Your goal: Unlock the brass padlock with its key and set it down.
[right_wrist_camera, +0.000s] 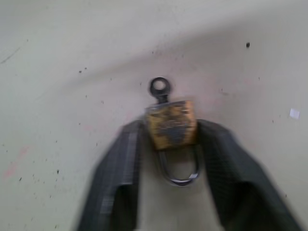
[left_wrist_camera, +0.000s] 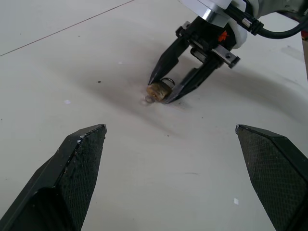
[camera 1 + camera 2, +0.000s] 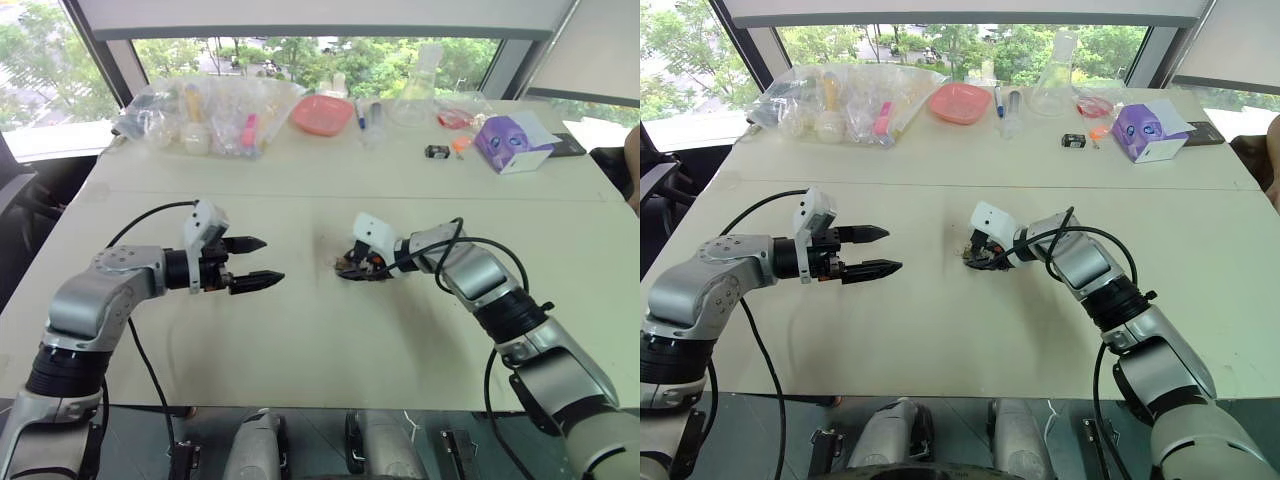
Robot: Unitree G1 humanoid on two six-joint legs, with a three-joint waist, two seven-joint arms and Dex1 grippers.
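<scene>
Head views: left gripper (image 3: 264,262) hung above the white table (image 3: 300,340), fingers spread wide, nothing between them. Right gripper (image 3: 347,268) was angled down to the tabletop at centre, tips at the brass padlock (image 3: 968,256).

Left wrist view: padlock (image 2: 160,90) lay on the table, pinched between the right gripper's (image 2: 161,89) two black fingertips; the left gripper's own fingers stood far apart.

Right wrist view: both fingers (image 1: 222,159) pressed the brass body's (image 1: 172,124) sides; shackle pointed back toward the wrist, key (image 1: 159,89) protruded from the far end.
</scene>
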